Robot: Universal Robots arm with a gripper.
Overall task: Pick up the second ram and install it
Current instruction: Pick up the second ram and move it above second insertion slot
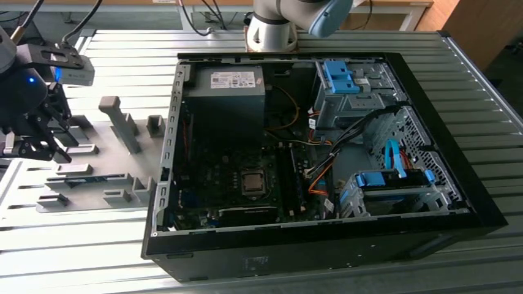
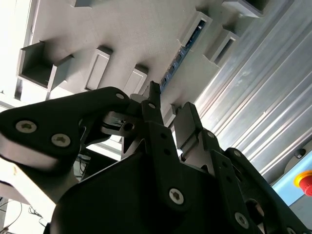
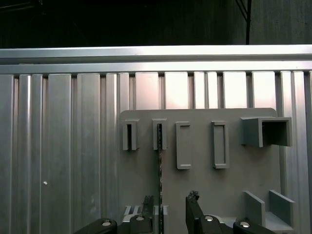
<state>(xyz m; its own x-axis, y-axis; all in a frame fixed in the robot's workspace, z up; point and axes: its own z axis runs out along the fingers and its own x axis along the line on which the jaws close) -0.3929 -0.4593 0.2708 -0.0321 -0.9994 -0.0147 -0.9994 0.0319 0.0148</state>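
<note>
The second ram (image 1: 87, 179) is a thin blue-green stick standing on edge in a slot of the grey fixture plate (image 1: 122, 156), at the exterior view's left. In the first wrist view the ram (image 3: 159, 161) shows edge-on as a dark line running between two slot blocks. In the second wrist view the ram (image 2: 181, 52) lies beyond the fingertips. My gripper (image 1: 34, 144) hangs above the plate, open, holding nothing. Its black fingers (image 3: 192, 208) stand apart either side of the ram's line, above it and not touching.
An open black computer case (image 1: 327, 239) lies on the ribbed aluminium table (image 1: 82, 245), with motherboard (image 1: 245, 184), power supply and blue drive cages inside. Grey fixture blocks (image 1: 119, 119) rise from the plate. The arm's base (image 1: 274, 30) stands behind the case.
</note>
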